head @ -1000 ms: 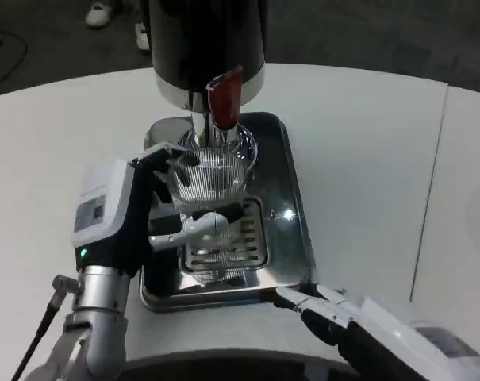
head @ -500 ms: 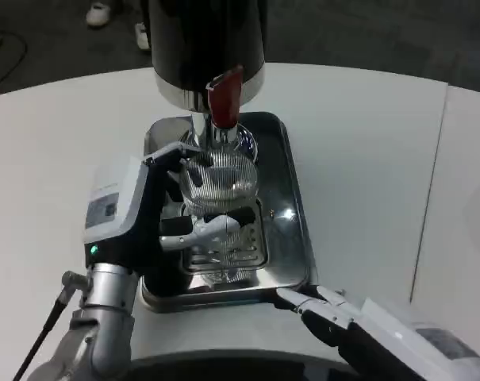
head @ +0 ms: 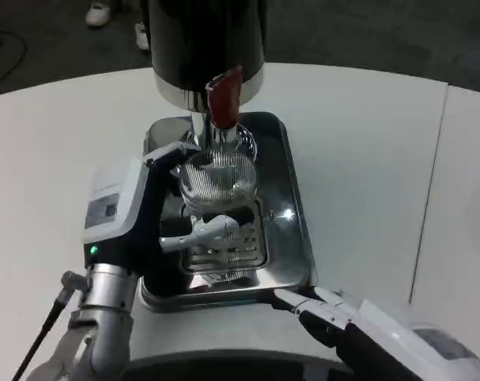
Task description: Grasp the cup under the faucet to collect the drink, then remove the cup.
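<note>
dispenser (head: 204, 48): we see it at the tabletop's far edge, red tap lever (head: 224, 97) down front
tray (head: 291, 214): steel, under the spout
left hand (head: 156, 210): we grip the ribbed cup (head: 217, 178); under the faucet, about where it was a second ago, so filling is next
right hand (head: 323, 311): near edge, fingers extended, empty

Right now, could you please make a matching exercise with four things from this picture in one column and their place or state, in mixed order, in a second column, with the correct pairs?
Things:
1. ribbed clear cup
2. red faucet lever
3. left hand
4. right hand

Places or states:
A. lies at the near right corner of the metal drip tray, holding nothing
B. sticks out from the black dispenser, above the cup
C. grips the cup from its left side
D. stands under the faucet, over the tray

Pairs: 1-D, 2-B, 3-C, 4-A
</note>
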You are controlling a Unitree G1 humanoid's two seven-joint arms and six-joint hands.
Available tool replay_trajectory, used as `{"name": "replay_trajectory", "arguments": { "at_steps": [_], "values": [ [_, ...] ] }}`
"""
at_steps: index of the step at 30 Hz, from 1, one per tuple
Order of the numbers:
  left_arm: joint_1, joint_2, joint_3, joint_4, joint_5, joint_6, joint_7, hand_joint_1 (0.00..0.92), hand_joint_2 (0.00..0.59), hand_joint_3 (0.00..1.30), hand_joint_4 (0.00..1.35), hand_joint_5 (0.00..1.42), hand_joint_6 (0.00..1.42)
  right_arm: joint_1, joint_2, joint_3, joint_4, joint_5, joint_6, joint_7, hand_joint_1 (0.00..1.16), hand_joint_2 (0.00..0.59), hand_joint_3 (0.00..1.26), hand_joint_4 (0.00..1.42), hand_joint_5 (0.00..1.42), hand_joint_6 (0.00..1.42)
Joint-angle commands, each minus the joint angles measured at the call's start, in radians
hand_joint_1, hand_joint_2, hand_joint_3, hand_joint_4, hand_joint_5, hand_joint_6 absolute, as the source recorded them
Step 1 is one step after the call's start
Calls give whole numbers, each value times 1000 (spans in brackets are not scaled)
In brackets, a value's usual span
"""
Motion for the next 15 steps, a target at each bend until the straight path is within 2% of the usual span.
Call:
{"name": "replay_trajectory", "arguments": {
  "at_steps": [1,5,6,9,15],
  "values": [
    [28,7,9,-6,-2,6,11,342,171,364,358,516,533,1,4,4,7,2,-9,-14,362,526,105,106,26,2],
    [19,-10,11,11,-1,-1,41,313,135,49,136,363,383,0,6,0,8,6,-10,-20,367,538,113,115,26,2],
    [16,-15,12,16,0,-5,54,303,120,10,89,328,360,-1,6,-1,8,6,-11,-22,367,538,113,115,28,2],
    [10,-20,10,28,2,-12,79,230,51,0,26,252,285,-4,7,-1,11,8,-10,-24,370,539,114,116,36,12],
    [-1,-21,6,57,-2,-28,87,160,19,0,15,231,248,-13,9,4,21,9,-9,-28,372,539,114,116,37,15]
  ]
}}
